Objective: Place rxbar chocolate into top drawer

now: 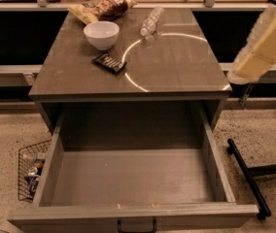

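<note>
Gripper (266,41) hangs at the right edge of the scene, raised beside the cabinet top (177,67) and well apart from the bar. You cannot tell how it is set, but it does not hold the task item. Your rxbar chocolate (110,63) lies flat on that top, just near of the white bowl (101,34). The top drawer (133,178) stands pulled out. Judgement: drawer ready; pick and placement both outstanding.

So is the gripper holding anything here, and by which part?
Nothing that shows: the rxbar chocolate lies on the table beside the bowl, and the gripper hangs at the right edge, apart from it.
</note>
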Robot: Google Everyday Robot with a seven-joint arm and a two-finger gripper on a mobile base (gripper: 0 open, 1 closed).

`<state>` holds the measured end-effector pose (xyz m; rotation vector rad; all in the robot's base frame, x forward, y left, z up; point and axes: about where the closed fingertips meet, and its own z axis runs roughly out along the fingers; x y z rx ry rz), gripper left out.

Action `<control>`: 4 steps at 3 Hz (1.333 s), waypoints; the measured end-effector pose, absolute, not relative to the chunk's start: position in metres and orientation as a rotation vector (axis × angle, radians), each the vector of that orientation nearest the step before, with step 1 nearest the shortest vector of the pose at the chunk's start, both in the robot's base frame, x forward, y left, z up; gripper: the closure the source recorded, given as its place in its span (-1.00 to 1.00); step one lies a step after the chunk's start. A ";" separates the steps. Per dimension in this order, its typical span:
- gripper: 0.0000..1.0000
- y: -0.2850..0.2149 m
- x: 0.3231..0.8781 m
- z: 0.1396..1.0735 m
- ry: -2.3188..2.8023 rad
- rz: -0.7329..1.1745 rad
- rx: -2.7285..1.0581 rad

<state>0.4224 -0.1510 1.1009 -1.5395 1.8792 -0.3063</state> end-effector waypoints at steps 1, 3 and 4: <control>-1.00 -0.131 0.465 1.077 1.808 -0.136 -1.443; -1.00 -0.050 0.568 1.055 1.635 0.233 -1.180; -1.00 -0.050 0.596 1.069 1.589 0.208 -1.070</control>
